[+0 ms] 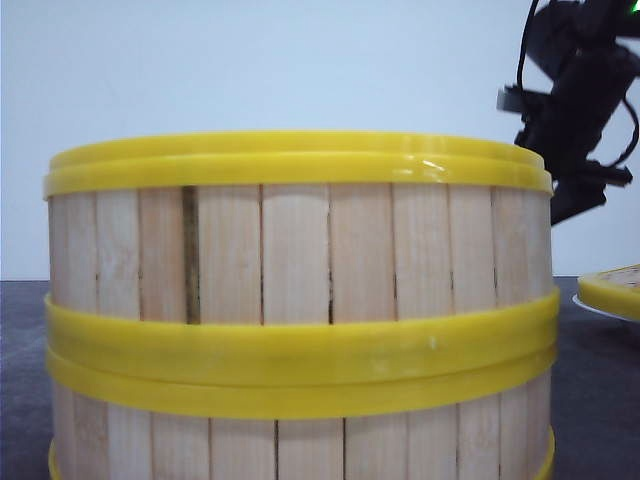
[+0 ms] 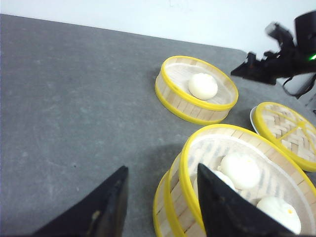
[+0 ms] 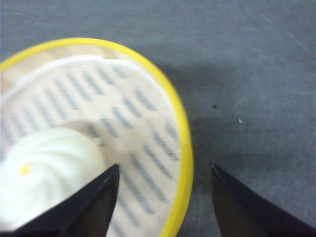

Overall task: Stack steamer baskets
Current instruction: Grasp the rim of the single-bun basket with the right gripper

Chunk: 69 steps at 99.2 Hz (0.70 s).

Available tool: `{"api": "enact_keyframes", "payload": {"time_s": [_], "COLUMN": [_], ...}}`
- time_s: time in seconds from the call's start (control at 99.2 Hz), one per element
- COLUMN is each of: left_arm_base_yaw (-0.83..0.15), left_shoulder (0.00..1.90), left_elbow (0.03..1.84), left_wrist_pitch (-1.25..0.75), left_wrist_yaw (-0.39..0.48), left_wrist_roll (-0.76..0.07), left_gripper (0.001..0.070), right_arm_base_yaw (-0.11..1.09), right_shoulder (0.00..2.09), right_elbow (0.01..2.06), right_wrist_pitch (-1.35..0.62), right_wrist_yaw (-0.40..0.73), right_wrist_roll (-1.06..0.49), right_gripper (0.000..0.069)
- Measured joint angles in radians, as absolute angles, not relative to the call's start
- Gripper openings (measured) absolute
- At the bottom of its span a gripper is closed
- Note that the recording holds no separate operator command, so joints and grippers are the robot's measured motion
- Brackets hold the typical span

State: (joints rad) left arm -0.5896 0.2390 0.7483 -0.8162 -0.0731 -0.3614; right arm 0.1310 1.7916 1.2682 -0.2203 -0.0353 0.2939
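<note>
- Filling most of the front view, a stack of 2 steamer baskets (image 1: 298, 320) stands close to the camera; pale vertical slats and yellow rim bands show, the contents do not.
- At the right edge of the front view, a yellow-rimmed lid (image 1: 612, 290) lies on a white plate (image 1: 590, 304), and the dark right arm (image 1: 575, 95) hangs above and beyond it.
- Left wrist view: the left hand (image 2: 160, 207) is open, one finger (image 2: 103, 210) outside the wall of the top basket (image 2: 237, 182), the other finger (image 2: 222, 207) over its interior; whether either touches the rim cannot be told.
- Only this view shows the inside of the stack: 3 white buns (image 2: 239, 170) on a pale liner.
- A single basket (image 2: 196, 90) holding 1 bun (image 2: 203, 86) sits apart on the grey bench (image 2: 74, 108), farther from the stack; the woven lid (image 2: 286, 133) lies just beside the stack.
- Right wrist view: the right hand (image 3: 163, 197) is open, one finger (image 3: 84, 207) over the single basket (image 3: 123, 113) next to its bun (image 3: 49, 168), the other finger (image 3: 247, 207) over bare bench (image 3: 247, 74), so the yellow rim lies between them; contact cannot be told.
</note>
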Motion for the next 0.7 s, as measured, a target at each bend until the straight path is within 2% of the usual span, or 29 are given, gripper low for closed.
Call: {"api": "enact_keyframes", "payload": {"time_s": [0.343, 0.413, 0.585, 0.696], "left_arm_base_yaw": [-0.590, -0.590, -0.590, -0.590], "left_shoulder": [0.234, 0.234, 0.234, 0.234], "left_elbow": [0.748, 0.748, 0.748, 0.748], "left_wrist_pitch": [-0.864, -0.864, -0.868, -0.885], "left_wrist_yaw": [-0.073, -0.073, -0.073, -0.073], "left_wrist_roll": [-0.381, -0.382, -0.382, -0.382], "left_gripper": [0.0256, 0.0256, 0.0256, 0.0256], "right_arm_base_yaw": [0.126, 0.126, 0.126, 0.131], "right_shoulder": [1.892, 1.902, 1.909, 1.909], "right_elbow": [1.269, 1.269, 1.274, 1.275], "right_wrist_pitch": [-0.178, -0.175, -0.155, -0.147], "right_wrist_yaw": [0.000, 0.000, 0.023, 0.038], "right_wrist_roll": [0.347, 0.358, 0.389, 0.400], "right_gripper": [0.0322, 0.0266, 0.0075, 0.0035]}}
